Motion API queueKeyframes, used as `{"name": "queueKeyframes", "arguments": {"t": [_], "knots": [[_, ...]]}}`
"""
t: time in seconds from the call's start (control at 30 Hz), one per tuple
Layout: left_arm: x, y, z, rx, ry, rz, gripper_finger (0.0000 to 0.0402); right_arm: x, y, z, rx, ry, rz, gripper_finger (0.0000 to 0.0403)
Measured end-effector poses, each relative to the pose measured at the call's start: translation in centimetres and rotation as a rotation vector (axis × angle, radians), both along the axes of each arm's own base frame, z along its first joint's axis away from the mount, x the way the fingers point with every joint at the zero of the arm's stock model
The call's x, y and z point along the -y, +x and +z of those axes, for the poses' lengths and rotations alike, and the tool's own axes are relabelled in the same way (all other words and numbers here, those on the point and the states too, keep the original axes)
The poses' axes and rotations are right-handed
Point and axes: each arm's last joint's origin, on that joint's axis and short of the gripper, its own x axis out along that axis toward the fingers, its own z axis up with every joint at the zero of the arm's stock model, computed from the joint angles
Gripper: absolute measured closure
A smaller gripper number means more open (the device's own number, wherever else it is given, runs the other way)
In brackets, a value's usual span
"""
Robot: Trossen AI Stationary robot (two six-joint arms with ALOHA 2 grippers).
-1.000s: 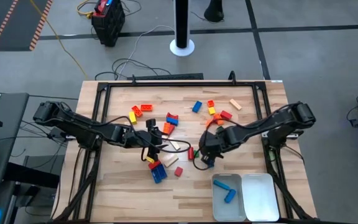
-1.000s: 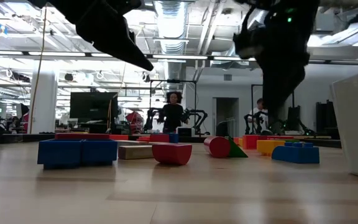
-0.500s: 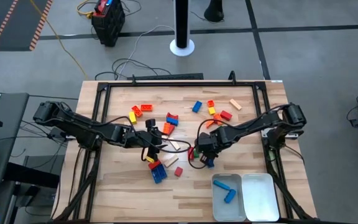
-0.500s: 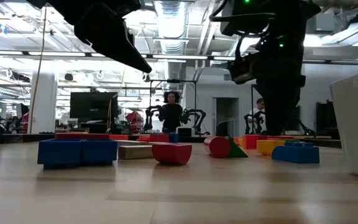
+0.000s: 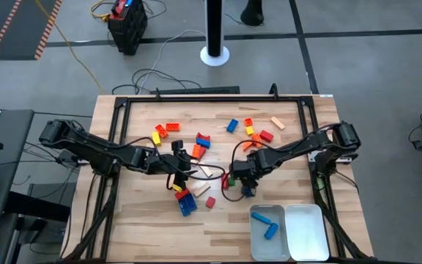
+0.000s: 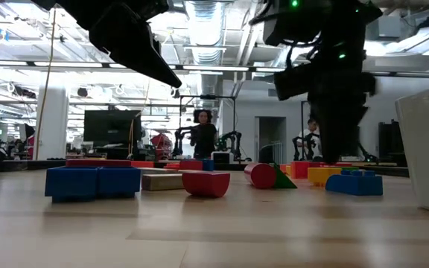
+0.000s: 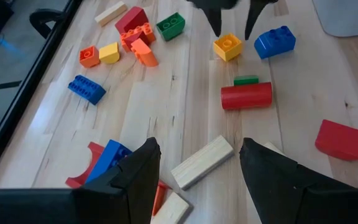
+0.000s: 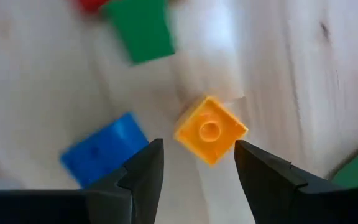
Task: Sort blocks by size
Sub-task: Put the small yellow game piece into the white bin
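Toy blocks lie scattered over the wooden table [image 5: 145, 213]. My right gripper [image 8: 197, 144] is open and points down over a small yellow one-stud block [image 8: 210, 129], with one finger on either side of it and not touching. A blue block [image 8: 101, 155] and a green block [image 8: 143, 31] lie beside it. In the left wrist view the right gripper's fingers [image 7: 219, 25] stand just above the yellow block [image 7: 227, 46]. My left gripper [image 7: 199, 143] is open and empty, and hovers over a tan block [image 7: 202, 163] near the table's middle [image 5: 189, 167].
Two white trays stand at the near right; the left one [image 5: 258, 236] holds blue blocks, the other [image 5: 308, 231] is beside it. A red cylinder [image 7: 246, 95] and a red block [image 7: 339, 139] lie between the grippers. More blocks lie at the far side [image 5: 258, 130] and the far left [image 5: 163, 132].
My right gripper has turned and come down a little and now stands over the yellow block. The left arm and the blocks have kept still.
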Motion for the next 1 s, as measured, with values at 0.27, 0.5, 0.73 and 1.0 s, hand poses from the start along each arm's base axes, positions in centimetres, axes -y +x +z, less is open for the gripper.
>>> {"name": "queueKeyframes", "arguments": {"t": [0.27, 0.5, 0.73, 1.0], "knots": [[0.0, 0.0, 0.0, -0.001, -0.006, 0.004, 0.0189, -1.2, 0.9, 2.1, 0.028, 0.002, 0.326, 0.0155], [0.0, -0.1, -0.1, -0.014, 0.002, 0.001, 0.0189, -0.6, 1.0, 2.3, 0.011, -0.024, 0.478, 0.0082], [-0.7, -2.2, 1.4, -0.032, 0.044, 0.069, 0.0189, -0.6, 1.3, 1.5, -0.006, -0.089, 0.613, 0.0071], [-1.0, -5.2, 2.9, 0.079, -0.024, 0.090, 0.0189, -0.2, 2.2, -2.0, -0.146, -0.178, 0.670, 0.0078]]}}
